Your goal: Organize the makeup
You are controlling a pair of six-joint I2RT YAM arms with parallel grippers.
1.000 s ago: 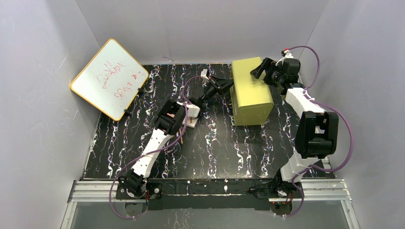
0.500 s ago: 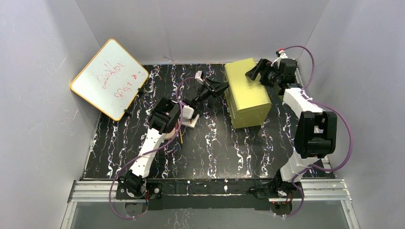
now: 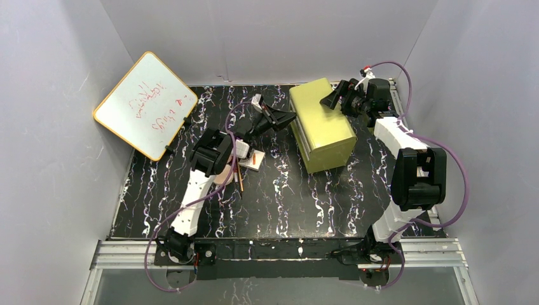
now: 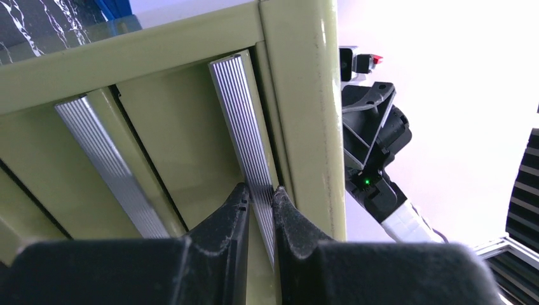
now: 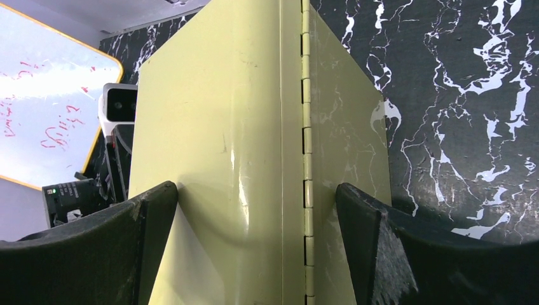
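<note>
The yellow-green drawer box [image 3: 321, 127] stands at the back, turned at an angle. My left gripper [image 3: 287, 118] is shut on a ribbed silver drawer handle [image 4: 235, 108] at its front, with the jaws [image 4: 259, 197] pinching the strip. My right gripper [image 3: 334, 97] is open, its fingers astride the box's hinged back top edge [image 5: 304, 127] and touching both faces. The white palette with an orange mark [image 3: 256, 159] and two thin sticks [image 3: 239, 181] lie beside my left arm. A copper-pink disc [image 3: 223, 177] peeks from under that arm. The other disc is hidden.
A yellow-rimmed whiteboard [image 3: 146, 105] leans against the left wall. A second ribbed handle [image 4: 102, 159] sits lower on the box front. Grey walls enclose the black marbled table [image 3: 286, 203] on three sides.
The drawer box has slid and turned to the left, the left gripper drawing back with its handle. The right gripper moved left with the box's back edge.
</note>
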